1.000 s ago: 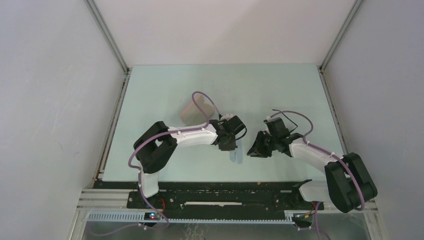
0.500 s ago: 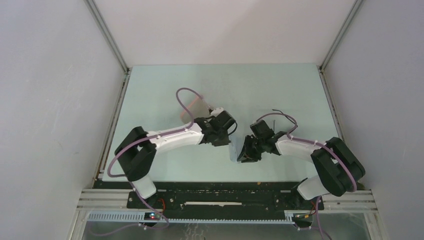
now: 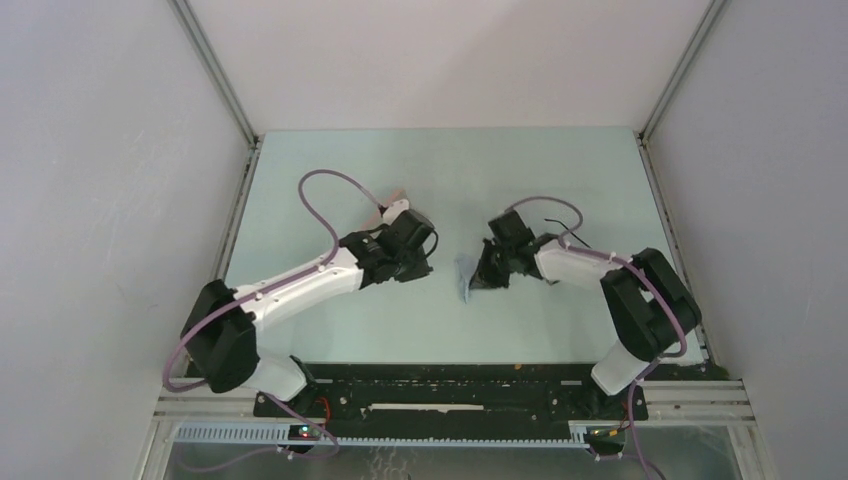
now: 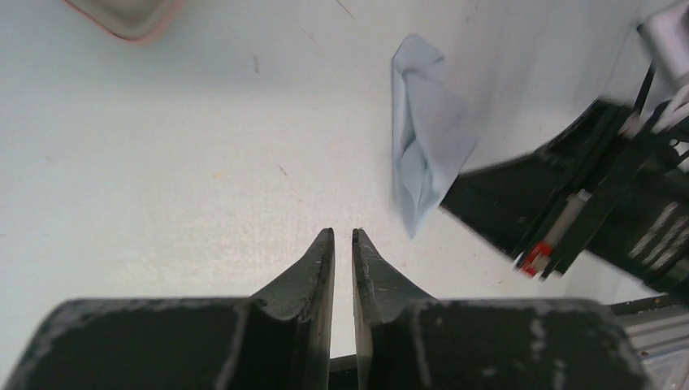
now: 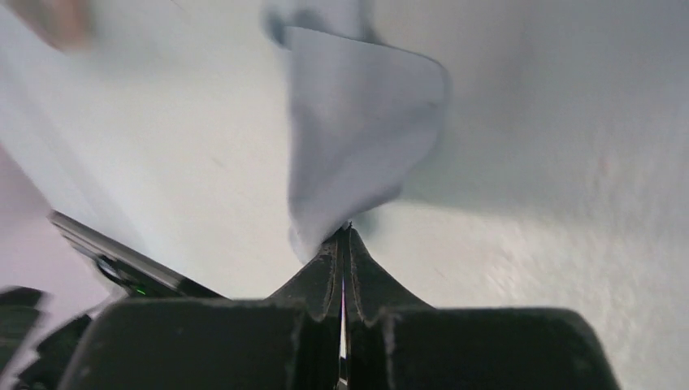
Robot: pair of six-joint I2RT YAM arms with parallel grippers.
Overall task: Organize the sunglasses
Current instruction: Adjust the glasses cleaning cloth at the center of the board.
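The right pincer [image 5: 343, 233] is clenched on a corner of the small grey-blue cloth [image 5: 357, 122], which spreads toward 12 o'clock over the pale worktop [image 5: 569, 162]. The left pincer [image 4: 342, 237] is clenched to a slit and grasps nothing, with the salmon-pink oblong case [image 4: 122, 12] at its 11 o'clock. The small black thin-framed sunglasses [image 3: 553, 224] show only as thin dark lines at 12 o'clock of the right arm, too faint to be sure of.

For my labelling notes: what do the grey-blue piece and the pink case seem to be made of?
Grey-blue cloth: thin matte fabric, perhaps microfibre; it creases and folds softly where the right gripper pinches it. Pink case: smooth, stiff-looking rim, maybe plastic or faux leather; only a corner shows.
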